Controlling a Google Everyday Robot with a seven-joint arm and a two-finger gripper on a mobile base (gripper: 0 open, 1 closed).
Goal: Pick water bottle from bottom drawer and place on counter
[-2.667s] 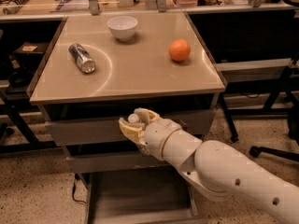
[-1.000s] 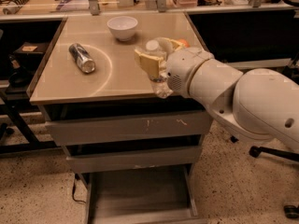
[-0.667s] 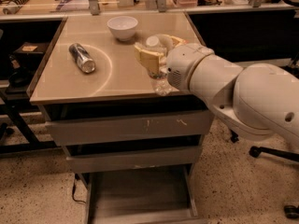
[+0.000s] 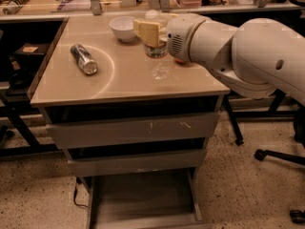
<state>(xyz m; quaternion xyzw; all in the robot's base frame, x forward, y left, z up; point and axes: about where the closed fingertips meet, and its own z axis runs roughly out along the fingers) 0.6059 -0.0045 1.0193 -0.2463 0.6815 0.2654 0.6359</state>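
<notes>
Beige and glossy, the square counter point(image 4: 119, 82) of the grey drawer cabinet fills the middle of the single camera view. Above its back right part we see the gripper point(image 4: 151, 35) at the end of the thick white robot arm point(image 4: 238, 51), which comes in from the right side. Its two pale yellow fingers point(image 4: 145, 31) are pressed together on the small clear plastic water bottle point(image 4: 156, 50). The bottle stands upright between them, with its white cap on top, and its clear lower part shows below the fingers. We cannot tell if the bottom of the bottle touches the surface or hangs just above it.

A round white bowl point(image 4: 123, 28) sits just to the left of the gripper, near the back edge. A silver metal can point(image 4: 83, 58) lies on its side on the left part of the counter, well apart from the bottle. A small piece of an orange round fruit point(image 4: 180, 60) shows under the arm.

Below, the two shallow grey drawers point(image 4: 133, 130) are pushed in. The deep bottom drawer point(image 4: 143, 199) is pulled out, and we see its flat grey floor.
</notes>
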